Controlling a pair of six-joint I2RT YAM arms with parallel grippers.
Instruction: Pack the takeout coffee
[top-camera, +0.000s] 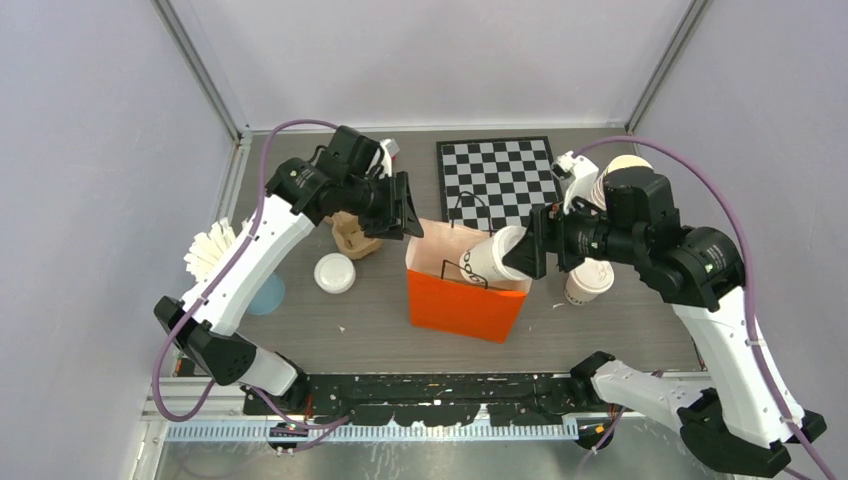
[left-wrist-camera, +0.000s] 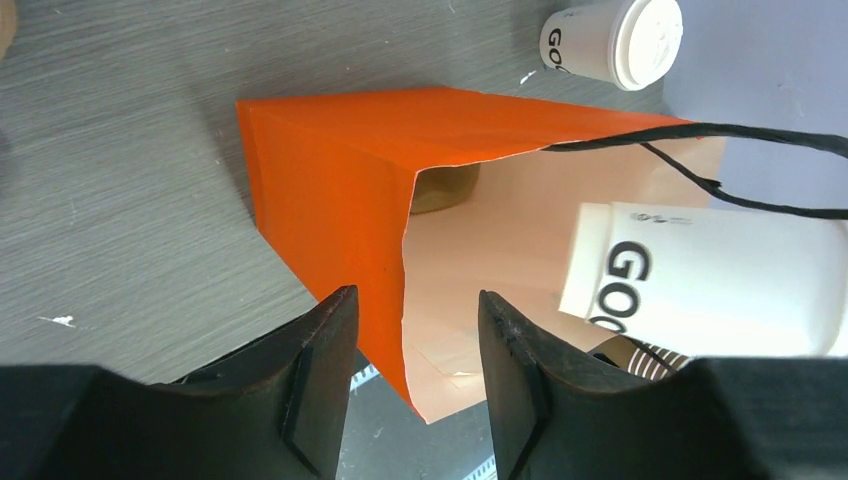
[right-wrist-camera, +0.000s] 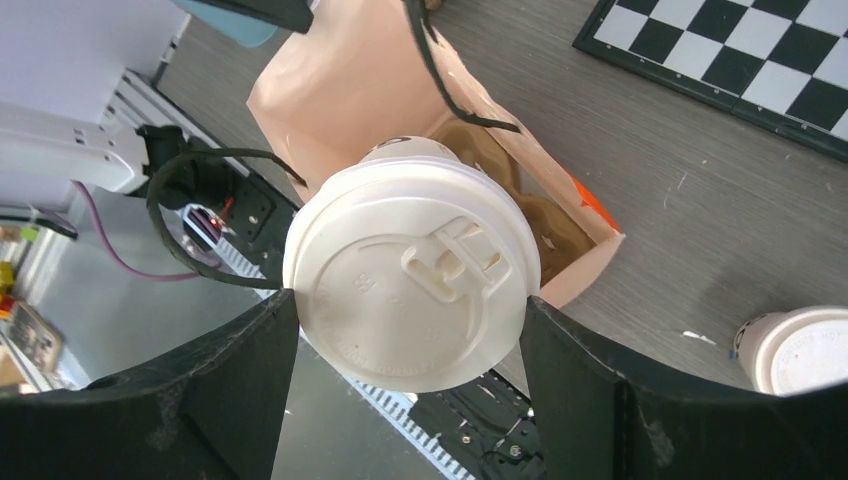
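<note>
Over the orange bag (top-camera: 465, 305) mid-counter, your right gripper (top-camera: 522, 255) holds the takeout coffee (top-camera: 487, 258) tilted at the bag's mouth, jaws wide around it. From the left wrist, your left gripper (left-wrist-camera: 415, 300) has its jaws parted at the bag's rim, pinching nothing, and the cup reads "GO". From the right wrist, the sip lid (right-wrist-camera: 415, 275) faces you. Next, I'd judge: lower it in upright, then release.

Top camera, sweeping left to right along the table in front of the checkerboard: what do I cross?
Fanned white stack → pale blue cup → round white lid → orange paper bag → lidded white cup standing on the table.
</note>
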